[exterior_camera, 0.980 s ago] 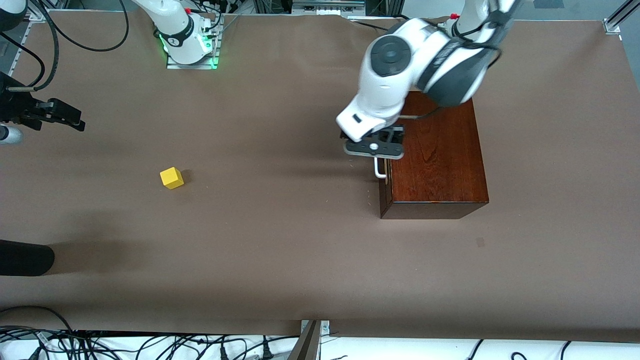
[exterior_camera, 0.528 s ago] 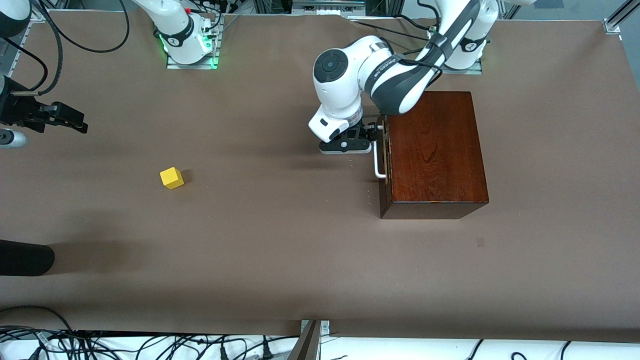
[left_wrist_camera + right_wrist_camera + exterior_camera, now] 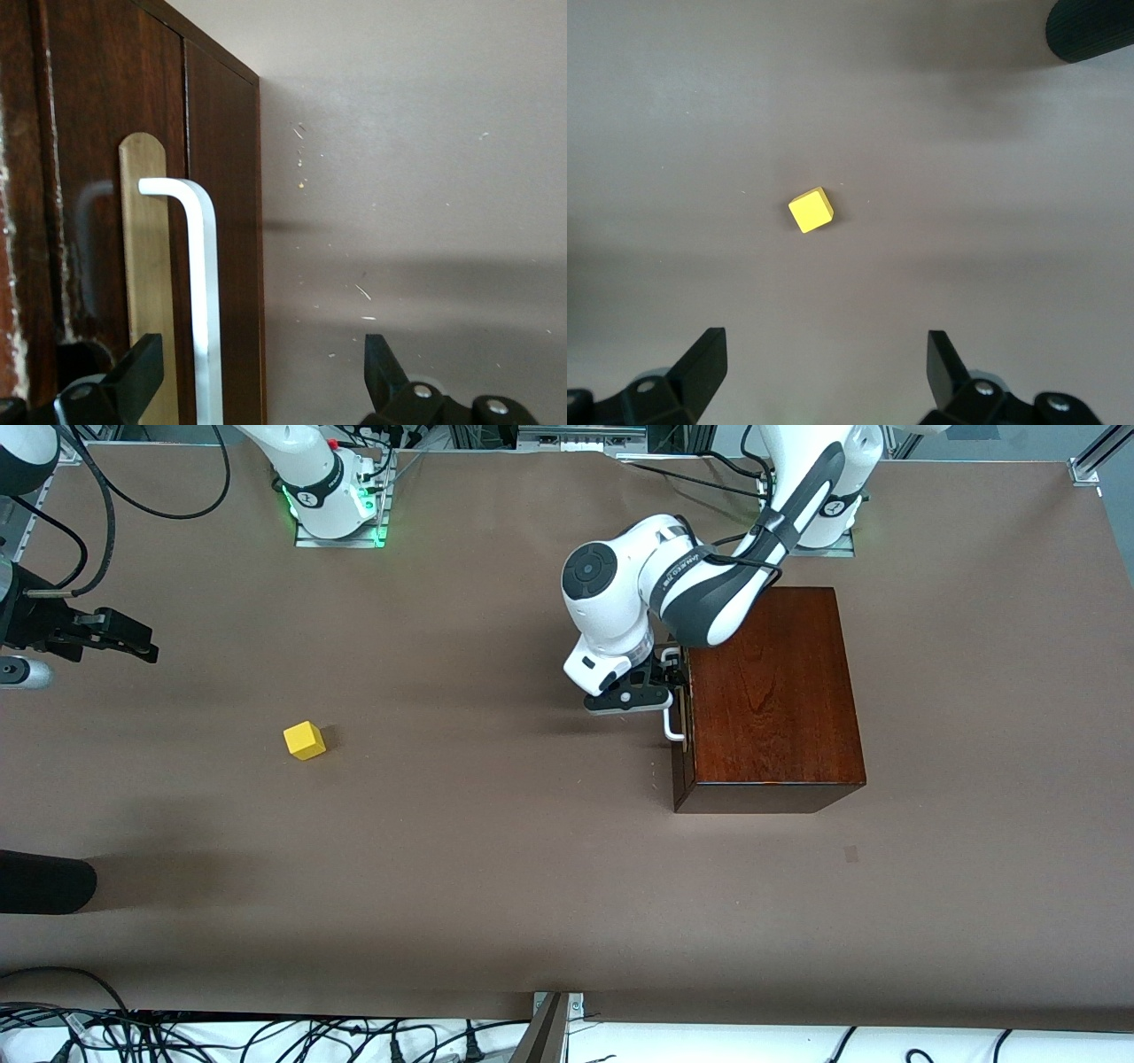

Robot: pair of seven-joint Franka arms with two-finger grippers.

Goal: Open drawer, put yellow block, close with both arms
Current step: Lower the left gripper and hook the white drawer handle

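Front and wrist views, drawer task. The left pincer (image 3: 663,691) sits low at the front of the mahogany box (image 3: 769,691), its 2 fingers (image 3: 133,376) spread wide and released, with the white handle (image 3: 205,292) of the drawer (image 3: 221,266) standing between them — no finger visibly touches the bar. The drawer is shut flush in the box. The right pincer (image 3: 120,636) hangs in the air over the surface (image 3: 496,868) at the right arm's end, fingers likewise spread and empty; the right wrist view looks down on the yellow block (image 3: 811,211), which lies on the surface well apart from that pincer's tips. The block (image 3: 304,740) rests alone, far from the box toward the right arm's end, and a little nearer the front camera than the handle.

Change against the earlier frames: 1 second ago the left arm's wrist stood high above the box's front edge; half a second ago it had dropped beside the handle's farther end; now the pincer has slid along to straddle the bar. The block, the box and the drawer are unmoved — the right pincer has barely shifted.
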